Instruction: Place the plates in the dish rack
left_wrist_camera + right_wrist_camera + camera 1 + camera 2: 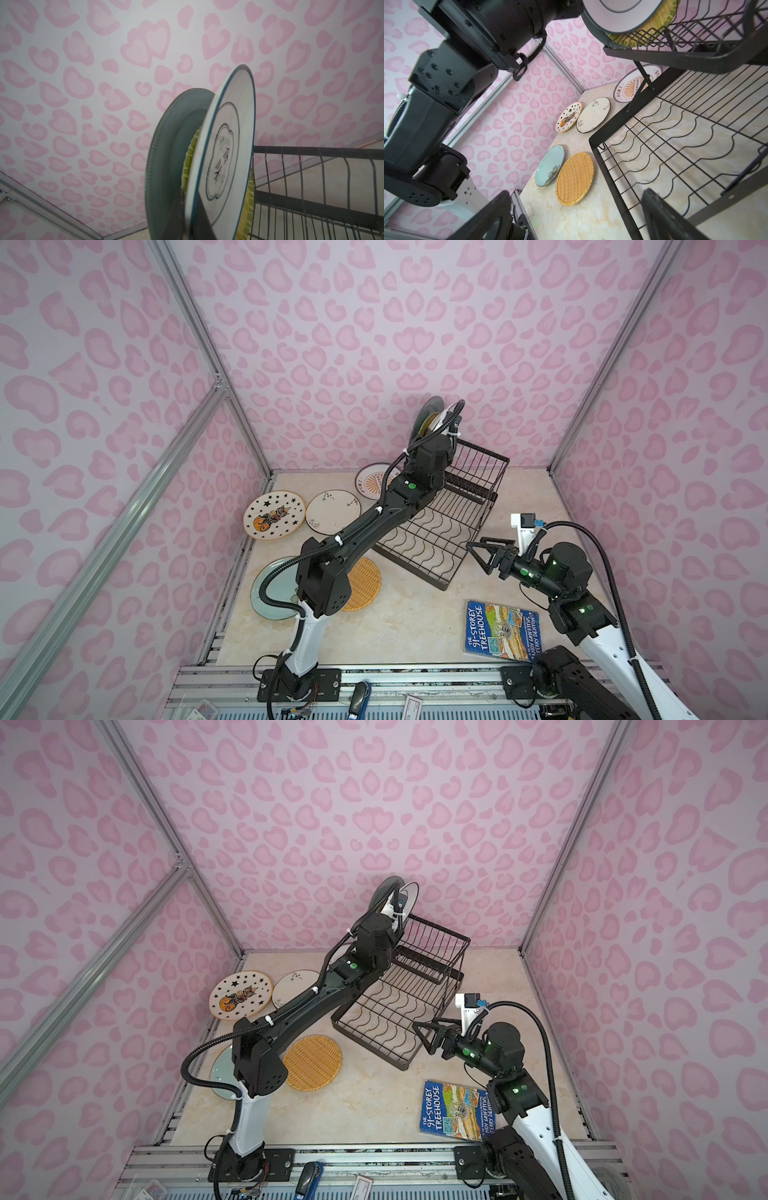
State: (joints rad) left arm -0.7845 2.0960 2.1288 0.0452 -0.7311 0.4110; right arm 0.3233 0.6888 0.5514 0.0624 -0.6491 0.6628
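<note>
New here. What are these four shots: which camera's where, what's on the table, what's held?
Two robot arms, left and right, each ending in a claw. Two pictures look down from overhead; two come from wrist cameras. Flat on the table: star plate, sprig plate, sunburst plate, pale green plate, orange woven plate, a book, beside a black wire dish rack. At its raised basket, on edge: teal-grey plate, yellow woven plate, and a white ringed plate whose rim the left claw appears to pinch. The right claw is open, empty, by the lower tray.
</note>
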